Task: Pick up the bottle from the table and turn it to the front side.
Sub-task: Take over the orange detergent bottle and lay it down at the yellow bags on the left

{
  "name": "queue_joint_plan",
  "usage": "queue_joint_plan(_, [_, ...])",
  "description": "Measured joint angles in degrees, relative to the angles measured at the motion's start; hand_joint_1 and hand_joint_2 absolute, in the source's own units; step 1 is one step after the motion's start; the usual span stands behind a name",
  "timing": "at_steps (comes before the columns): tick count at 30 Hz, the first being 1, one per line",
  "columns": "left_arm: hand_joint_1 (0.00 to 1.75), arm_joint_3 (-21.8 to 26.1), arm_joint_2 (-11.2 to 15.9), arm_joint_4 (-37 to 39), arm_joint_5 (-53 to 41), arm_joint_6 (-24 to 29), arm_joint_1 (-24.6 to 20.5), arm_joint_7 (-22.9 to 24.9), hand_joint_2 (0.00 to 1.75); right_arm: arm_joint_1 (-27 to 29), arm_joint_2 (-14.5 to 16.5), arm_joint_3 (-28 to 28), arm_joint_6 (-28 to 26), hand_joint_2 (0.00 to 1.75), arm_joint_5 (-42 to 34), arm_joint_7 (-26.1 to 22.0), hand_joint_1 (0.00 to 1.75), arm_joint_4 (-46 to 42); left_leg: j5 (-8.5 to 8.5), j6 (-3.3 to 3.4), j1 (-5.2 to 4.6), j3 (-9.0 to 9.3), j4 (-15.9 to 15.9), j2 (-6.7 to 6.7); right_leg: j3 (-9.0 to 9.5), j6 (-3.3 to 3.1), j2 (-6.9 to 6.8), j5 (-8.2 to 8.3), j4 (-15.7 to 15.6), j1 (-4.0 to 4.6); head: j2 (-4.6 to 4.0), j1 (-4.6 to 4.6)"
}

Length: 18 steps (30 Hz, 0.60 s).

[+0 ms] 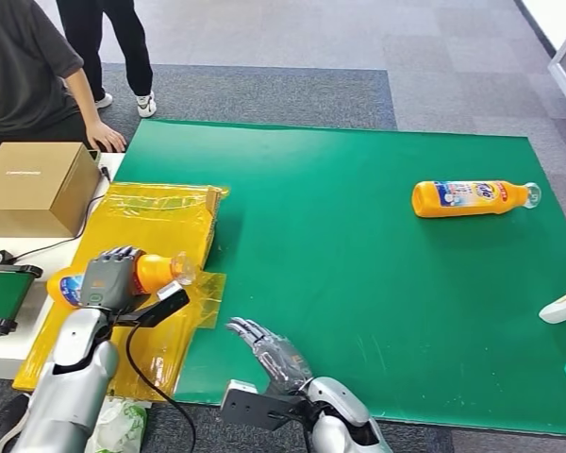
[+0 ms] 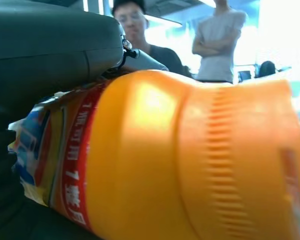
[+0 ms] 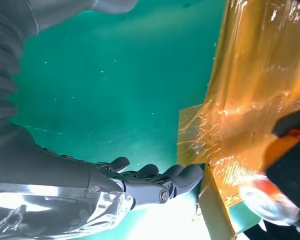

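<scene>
Bottle [image 1: 148, 274] lies sideways in the left hand [image 1: 109, 279], gripped around its body above the yellow bags [image 1: 152, 217], probably so the label can be turned forward. Right hand [image 1: 270, 347] waits open, holding nothing, over the green mat [image 1: 337, 245].

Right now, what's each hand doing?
Left hand: holding the orange bottle.
Right hand: open, holding nothing, over the green mat.

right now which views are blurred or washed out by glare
Left wrist view: the held orange bottle is soft and too close, the windows behind blown out. Right wrist view: white glare below the right robot hand, blurred bottle cap. Head view: sharp, evenly lit.
</scene>
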Motion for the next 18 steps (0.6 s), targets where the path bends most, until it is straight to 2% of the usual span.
queue_joint_plan(1, [1.41, -0.02, 0.39, 2.21, 0.35, -0.19, -1.21, -0.62, 1.75, 0.01, -0.03, 0.00, 0.04, 1.75, -0.27, 0.01, 0.00, -0.05, 0.00, 0.00, 0.00, 0.00, 0.00, 0.00, 0.01, 0.00, 0.00, 0.00, 0.00, 0.00, 0.00, 0.01])
queue_joint_plan(3, [1.11, -0.03, 1.10, 6.04, 1.84, -0.75, -3.28, -2.62, 1.75, 0.05, -0.10, 0.01, 0.19, 1.75, -0.73, 0.02, 0.00, -0.21, 0.00, 0.00, -0.01, 0.01, 0.00, 0.00, 0.01, 0.01, 0.00, 0.00, 0.00, -0.01, -0.01, -0.01])
queue_joint_plan(4, [0.89, -0.05, 1.39, 7.60, 2.86, -1.04, -4.15, -3.86, 1.75, 0.06, -0.14, 0.01, 0.26, 1.75, -0.89, 0.01, 0.00, -0.28, 0.00, 0.00, -0.01, 0.01, 0.00, 0.00, 0.02, 0.01, 0.00, 0.00, 0.00, -0.02, -0.01, -0.01])
queue_joint_plan(6, [0.32, -0.11, 1.95, 10.04, 5.17, -1.56, -5.54, -6.39, 1.75, 0.08, -0.20, 0.00, 0.42, 1.75, -1.21, 0.01, 0.00, -0.35, 0.00, 0.00, -0.02, 0.03, 0.00, 0.00, 0.04, 0.01, -0.01, 0.00, 0.00, -0.02, -0.02, -0.01])
queue_joint_plan(7, [0.13, -0.20, 2.22, 10.92, 6.37, -1.81, -6.01, -7.56, 1.75, 0.09, -0.24, 0.00, 0.54, 1.75, -1.35, -0.02, 0.00, -0.38, 0.00, 0.00, -0.02, 0.04, -0.01, 0.00, 0.05, 0.00, -0.01, 0.00, 0.00, -0.01, -0.01, -0.01])
queue_joint_plan(8, [0.00, -0.34, 2.48, 11.60, 7.68, -2.10, -6.33, -8.77, 1.75, 0.10, -0.28, 0.00, 0.64, 1.75, -1.48, -0.05, 0.00, -0.42, 0.00, 0.00, -0.02, 0.06, -0.01, 0.00, 0.05, 0.00, -0.01, 0.00, 0.00, -0.01, -0.01, -0.01])
queue_joint_plan(13, [0.00, -1.32, 3.39, 12.27, 16.93, -4.26, -6.12, -16.51, 1.75, 0.10, -0.41, 0.00, 0.78, 1.75, -2.10, -0.55, 0.00, -0.44, 0.02, -0.03, -0.01, 0.08, -0.02, 0.00, 0.10, -0.01, -0.01, -0.01, 0.02, 0.02, -0.02, -0.01])
queue_joint_plan(18, [0.00, -1.52, 5.14, 8.07, 32.07, -14.74, -4.30, -23.31, 1.75, 0.09, -0.48, 0.00, 0.61, 1.75, -2.81, -1.19, 0.00, -0.44, 0.00, -0.02, -0.03, 0.24, -0.04, -0.01, 0.30, -0.02, -0.02, -0.03, 0.02, -0.01, 0.00, 0.00])
